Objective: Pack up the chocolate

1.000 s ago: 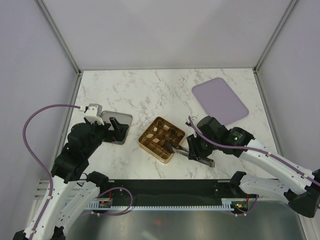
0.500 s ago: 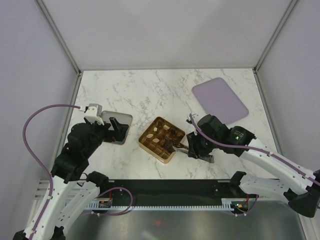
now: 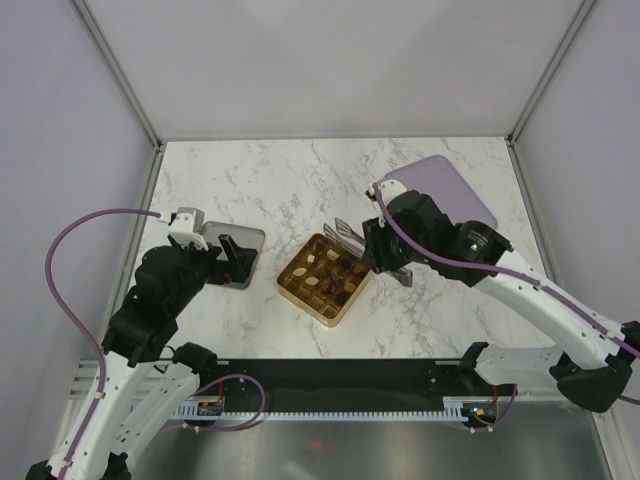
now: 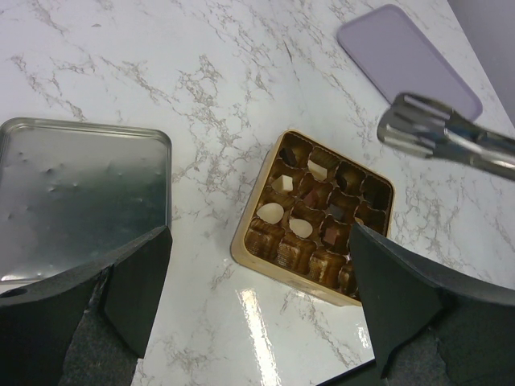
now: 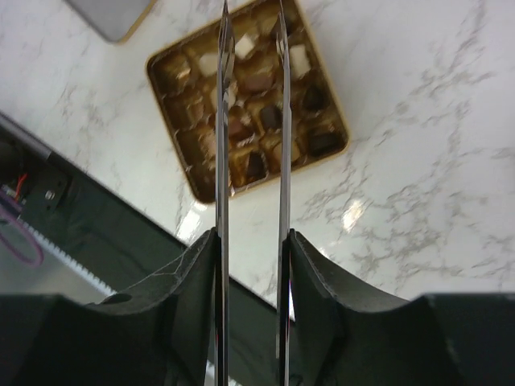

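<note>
The chocolate is seen in the cells of the gold tray, in the middle of the counter; no loose piece is found on the marble. The right jaws are held above the tray's upper right edge in the top view, with a narrow gap between them and a pair of metal tongs pinched in it. In the right wrist view the tray lies straight beyond the tips, in the upper middle. The left jaws, spread wide, are beside the silver lid, farther off. A long axis cannot be judged.
</note>
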